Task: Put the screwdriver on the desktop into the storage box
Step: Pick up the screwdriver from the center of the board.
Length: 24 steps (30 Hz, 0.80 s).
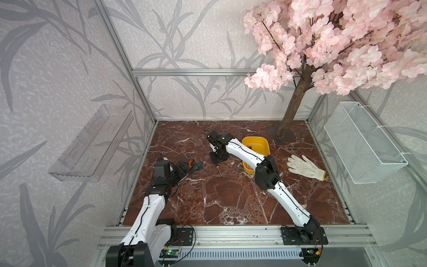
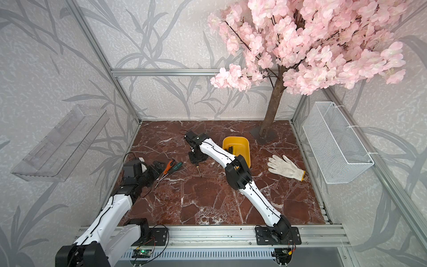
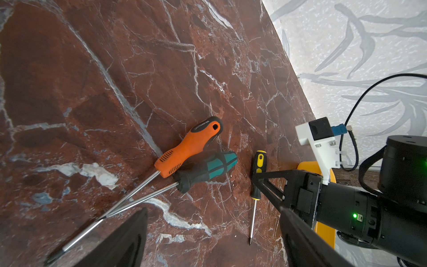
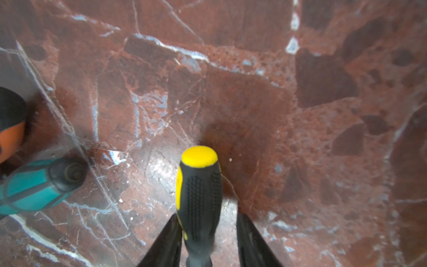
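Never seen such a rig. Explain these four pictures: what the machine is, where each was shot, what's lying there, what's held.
The machine is two robot arms, left arm and right arm, each ending in a two-fingered pincer. Both top views look down from two overhead cameras; the other two come from wrist cameras. On the marble desktop lie an orange-handled screwdriver, a teal-handled screwdriver, a small yellow-and-black screwdriver, a white glove and the yellow storage box; a blossom tree stands at the back. The left pincer is open and empty. The right pincer straddles the yellow-and-black handle, a gap on one side: not gripped yet.
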Motion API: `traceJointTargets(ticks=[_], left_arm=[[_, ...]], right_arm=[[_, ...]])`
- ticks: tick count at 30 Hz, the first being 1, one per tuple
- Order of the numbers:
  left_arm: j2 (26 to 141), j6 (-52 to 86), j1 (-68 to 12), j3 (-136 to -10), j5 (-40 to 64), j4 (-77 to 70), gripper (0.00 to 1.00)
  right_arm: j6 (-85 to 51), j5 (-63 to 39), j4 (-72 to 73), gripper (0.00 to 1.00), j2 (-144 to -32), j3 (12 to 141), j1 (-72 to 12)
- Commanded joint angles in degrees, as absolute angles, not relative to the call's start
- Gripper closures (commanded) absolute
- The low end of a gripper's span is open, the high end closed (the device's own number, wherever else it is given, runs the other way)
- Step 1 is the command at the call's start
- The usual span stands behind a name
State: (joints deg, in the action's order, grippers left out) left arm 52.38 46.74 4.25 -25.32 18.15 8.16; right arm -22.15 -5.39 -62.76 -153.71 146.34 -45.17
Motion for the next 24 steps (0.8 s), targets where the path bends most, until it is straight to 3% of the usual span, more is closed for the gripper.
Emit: traceJointTargets(ticks=[1,11,24], left_arm=[[51.95,46.86,4.7,-24.79,18.62,7.58,0.09],[51.9,47.17,4.66,-24.52,18.72,7.33,0.09],[51.13,44.44,1.85,-28.62,21.42,8.62,0.09]], right_arm=[[-21.69,-5.26,-63.99,0.59,-155.21,147.66,-45.52],[-20.73,-4.67,-64.27,0.79,-153.96,147.9,-45.52],[-19.66,-2.03,-65.2,0.82,-145.82,145.98,-44.27]])
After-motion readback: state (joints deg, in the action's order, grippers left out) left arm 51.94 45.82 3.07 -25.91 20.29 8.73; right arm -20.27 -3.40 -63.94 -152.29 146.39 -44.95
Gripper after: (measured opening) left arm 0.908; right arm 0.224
